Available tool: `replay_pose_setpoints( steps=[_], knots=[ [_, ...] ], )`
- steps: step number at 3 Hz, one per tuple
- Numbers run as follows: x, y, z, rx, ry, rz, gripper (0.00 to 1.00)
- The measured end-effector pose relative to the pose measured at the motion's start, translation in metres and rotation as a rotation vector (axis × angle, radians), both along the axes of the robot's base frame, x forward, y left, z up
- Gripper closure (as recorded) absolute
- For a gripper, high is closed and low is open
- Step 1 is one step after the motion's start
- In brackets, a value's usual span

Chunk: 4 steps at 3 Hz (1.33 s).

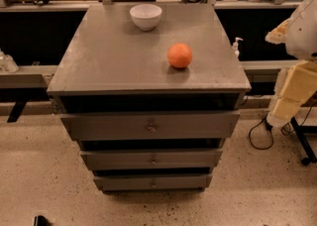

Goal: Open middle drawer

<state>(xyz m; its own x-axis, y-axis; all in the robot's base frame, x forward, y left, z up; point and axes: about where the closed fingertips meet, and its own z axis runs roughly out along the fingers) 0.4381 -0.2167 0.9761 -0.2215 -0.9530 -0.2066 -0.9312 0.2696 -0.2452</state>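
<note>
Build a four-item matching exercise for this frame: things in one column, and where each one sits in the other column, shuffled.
Things:
1. white bowl
2. orange
3. middle drawer
4. end effector

Places:
A. beside the cabinet, at the picture's right edge, touching nothing on it
B. rear of the cabinet top
C. between the top drawer and the lowest drawer
D. cabinet top, towards the front right

Pairs: 1-B; 2-D; 3-C; 4-A

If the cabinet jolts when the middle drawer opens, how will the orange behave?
Round, on the cabinet's flat rimless top, the orange would likely roll. It looks firm, probably not fragile. The gripper hangs off to the right, clear of both.
</note>
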Motion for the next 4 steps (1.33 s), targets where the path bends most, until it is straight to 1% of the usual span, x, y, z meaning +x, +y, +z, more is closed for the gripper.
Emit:
replay_pose_setpoints(
  steps=[1,2,3,4],
  knots=[
    [0.000,0.000,0.000,0.000,0.000,0.000,0.00],
    [0.001,0.006,-0.016,-0.006,-0.028,0.004,0.00],
    [-0.018,0.019,-0.049,0.007,-0.082,0.011,0.00],
    [-0.017,0.018,-0.083,0.009,-0.086,-0.002,0.00]
  ],
)
